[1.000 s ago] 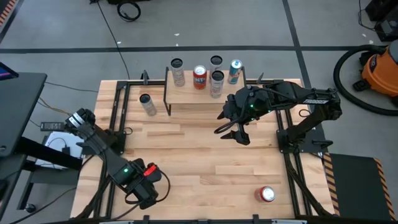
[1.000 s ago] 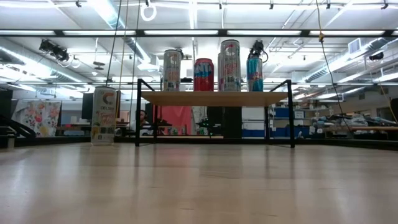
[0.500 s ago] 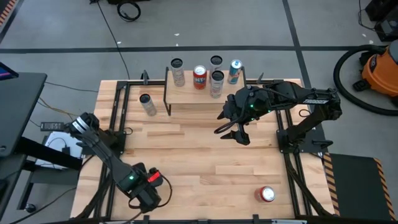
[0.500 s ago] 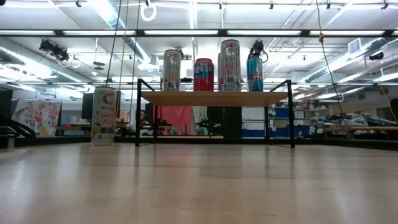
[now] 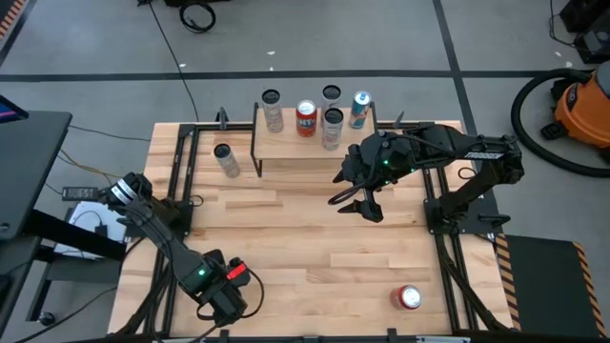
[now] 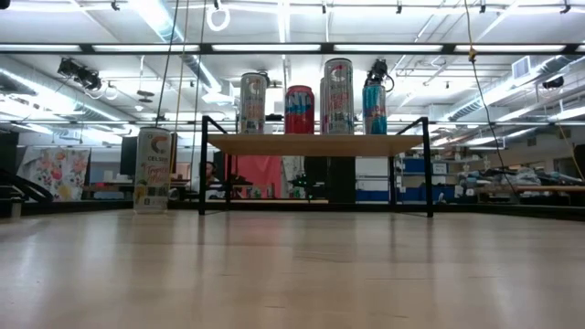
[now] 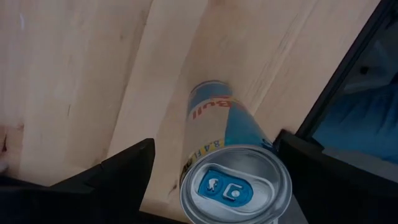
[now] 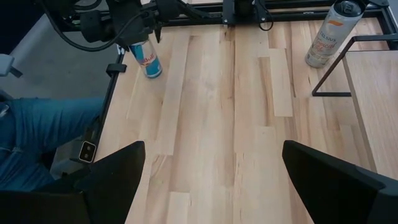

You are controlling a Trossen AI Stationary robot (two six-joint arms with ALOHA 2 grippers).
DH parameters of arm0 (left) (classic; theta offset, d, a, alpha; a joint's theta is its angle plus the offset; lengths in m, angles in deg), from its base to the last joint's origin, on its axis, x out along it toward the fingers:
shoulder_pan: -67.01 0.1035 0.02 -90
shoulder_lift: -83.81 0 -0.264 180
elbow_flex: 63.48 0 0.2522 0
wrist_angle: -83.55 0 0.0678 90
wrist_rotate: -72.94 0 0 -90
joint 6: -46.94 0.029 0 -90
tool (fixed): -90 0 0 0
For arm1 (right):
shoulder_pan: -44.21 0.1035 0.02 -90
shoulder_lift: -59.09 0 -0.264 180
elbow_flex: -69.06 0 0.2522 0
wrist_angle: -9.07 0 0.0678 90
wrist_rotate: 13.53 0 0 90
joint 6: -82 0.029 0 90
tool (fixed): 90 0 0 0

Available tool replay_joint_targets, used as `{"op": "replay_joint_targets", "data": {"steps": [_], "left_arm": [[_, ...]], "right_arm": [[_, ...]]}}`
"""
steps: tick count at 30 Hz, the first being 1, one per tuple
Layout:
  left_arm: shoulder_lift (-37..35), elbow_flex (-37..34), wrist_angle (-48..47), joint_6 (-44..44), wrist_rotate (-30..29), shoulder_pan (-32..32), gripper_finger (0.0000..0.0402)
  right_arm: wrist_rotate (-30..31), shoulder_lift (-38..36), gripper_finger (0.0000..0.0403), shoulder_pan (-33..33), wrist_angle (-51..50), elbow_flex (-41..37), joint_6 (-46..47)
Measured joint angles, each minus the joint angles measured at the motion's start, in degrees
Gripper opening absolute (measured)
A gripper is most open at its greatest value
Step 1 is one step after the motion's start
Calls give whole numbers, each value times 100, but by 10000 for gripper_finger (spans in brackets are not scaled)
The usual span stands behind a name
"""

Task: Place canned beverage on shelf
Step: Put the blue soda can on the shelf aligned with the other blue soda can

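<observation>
A blue-and-silver canned beverage stands upright on the wooden table near its front left corner, also seen in the right wrist view. My left gripper points down over it, open, one finger on each side of the can's top. In the high view this gripper hides the can. My right gripper hangs open and bare in front of the shelf. The shelf stands on its black legs at the table's far side, and its board carries several upright cans.
A tall pale can stands on the table just left of the shelf. A red can stands near the front right corner. Black frame rails run along the table's left and right sides. Bare wood lies between the arms.
My left gripper has come down a little and shifted toward the table's near edge, staying open, then held still over the can. The can and my right arm have kept their places.
</observation>
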Motion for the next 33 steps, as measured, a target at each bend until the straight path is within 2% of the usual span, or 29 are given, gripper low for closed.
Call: {"op": "replay_joint_targets", "data": {"steps": [9,19,27,33], "left_arm": [[0,0,1,-15,40,2,341],[-8,0,24,343,214,6,237],[-11,4,123,984,128,172,234],[-11,4,137,1855,110,498,239]], "right_arm": [[0,0,390,0,0,0,0],[0,0,390,0,0,0,0],[2,0,390,0,0,0,0],[125,0,390,2,61,0,-2]]}}
